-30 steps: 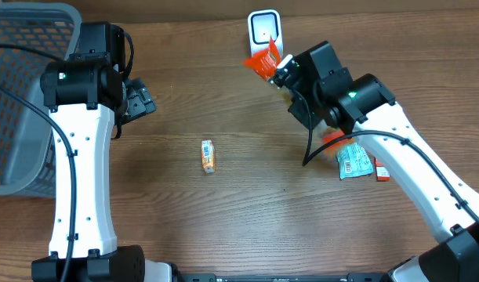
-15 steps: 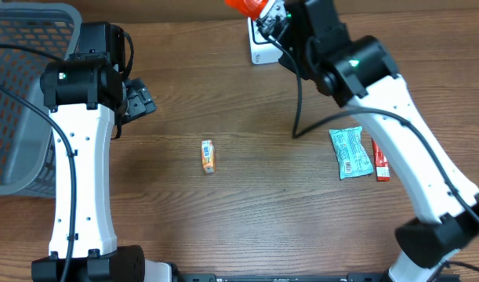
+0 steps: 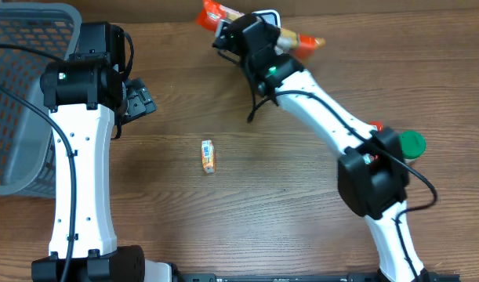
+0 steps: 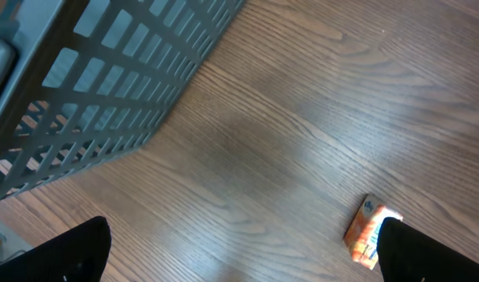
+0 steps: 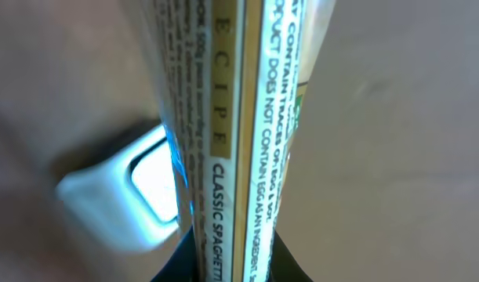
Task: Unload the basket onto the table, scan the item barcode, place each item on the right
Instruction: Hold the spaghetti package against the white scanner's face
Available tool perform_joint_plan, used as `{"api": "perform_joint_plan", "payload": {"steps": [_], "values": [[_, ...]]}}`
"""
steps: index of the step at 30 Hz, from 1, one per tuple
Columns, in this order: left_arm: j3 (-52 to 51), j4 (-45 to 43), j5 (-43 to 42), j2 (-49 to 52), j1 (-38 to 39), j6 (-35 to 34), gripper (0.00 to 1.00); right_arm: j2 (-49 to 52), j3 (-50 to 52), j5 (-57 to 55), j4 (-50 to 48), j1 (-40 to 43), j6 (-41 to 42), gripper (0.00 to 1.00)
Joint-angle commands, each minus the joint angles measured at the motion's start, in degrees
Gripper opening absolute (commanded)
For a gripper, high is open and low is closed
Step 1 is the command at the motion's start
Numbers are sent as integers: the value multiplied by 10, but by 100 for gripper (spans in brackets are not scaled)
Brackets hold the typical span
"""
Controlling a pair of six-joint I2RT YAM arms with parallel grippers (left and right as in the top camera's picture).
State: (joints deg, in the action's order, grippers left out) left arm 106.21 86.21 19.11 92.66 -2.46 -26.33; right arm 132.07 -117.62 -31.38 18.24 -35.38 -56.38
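The spaghetti packet [image 3: 297, 37] is off the table [image 3: 302, 219], up at the middle of its far edge. It lies crosswise in the overhead view, one orange-red end to the left, the other end to the right. The right gripper [image 3: 253, 33] is clenched on its middle. In the right wrist view the packet [image 5: 223, 117] stands edge-on between the dark fingers, its printed seam facing the camera. The white scanner [image 5: 117, 200] is just behind it on the left.

The right arm reaches from the near right edge diagonally up to the far edge. Its dark elbow is bent over the right half of the table.

A small orange carton [image 3: 208, 156] lies alone near the table's centre, well apart from both grippers.

The left arm stands along the left side, with its gripper [image 3: 139, 102] turned toward the centre. Its fingers [image 4: 67, 254] are spread wide and hold nothing, over bare wood beside the grey basket [image 3: 12, 78] at the far left corner.
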Motion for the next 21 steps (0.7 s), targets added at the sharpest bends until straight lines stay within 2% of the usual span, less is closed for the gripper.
{"api": "perform_joint_plan", "payload": {"steps": [1, 7, 11, 16, 21], "values": [[3, 1, 7, 3, -2, 10, 100, 0, -20, -59, -95, -8, -94, 3], [3, 1, 7, 3, -2, 10, 99, 38, -20, -54, -239, -9, -147, 3], [3, 1, 7, 3, -2, 10, 100, 55, -20, -44, -307, -10, -146, 3], [3, 1, 7, 3, -2, 10, 100, 83, -20, -46, -333, -16, -149, 3], [3, 1, 7, 3, -2, 10, 100, 121, -20, -53, -378, -16, -188, 4]]}}
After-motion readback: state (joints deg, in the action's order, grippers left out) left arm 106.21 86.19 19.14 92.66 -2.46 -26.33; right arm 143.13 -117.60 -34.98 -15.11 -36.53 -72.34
